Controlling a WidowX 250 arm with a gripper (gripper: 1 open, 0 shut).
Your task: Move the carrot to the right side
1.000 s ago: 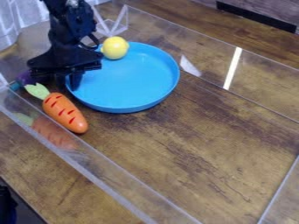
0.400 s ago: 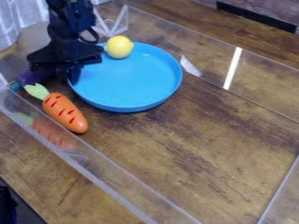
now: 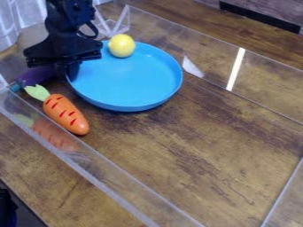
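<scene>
The carrot [image 3: 66,113] lies on the wooden table [image 3: 201,160] at the left, just near-left of the blue plate [image 3: 124,80], apart from its rim. It points diagonally, its green leafy top [image 3: 38,92] toward the far left and its orange tip toward the near right. Nothing holds it. A small purple toy [image 3: 20,85] peeks out just beyond the leafy top, at the left edge of the view; too little shows to name it further.

The black gripper [image 3: 59,55] hangs over the far-left rim of the plate, above and beyond the carrot and clear of it. Its fingers are pressed together with nothing between them.

A yellow round fruit [image 3: 120,45] sits on the far edge of the plate, just right of the gripper. A clear plastic wall [image 3: 71,168] runs along the near-left side of the table, and a faint reflection of the carrot shows in it.
</scene>
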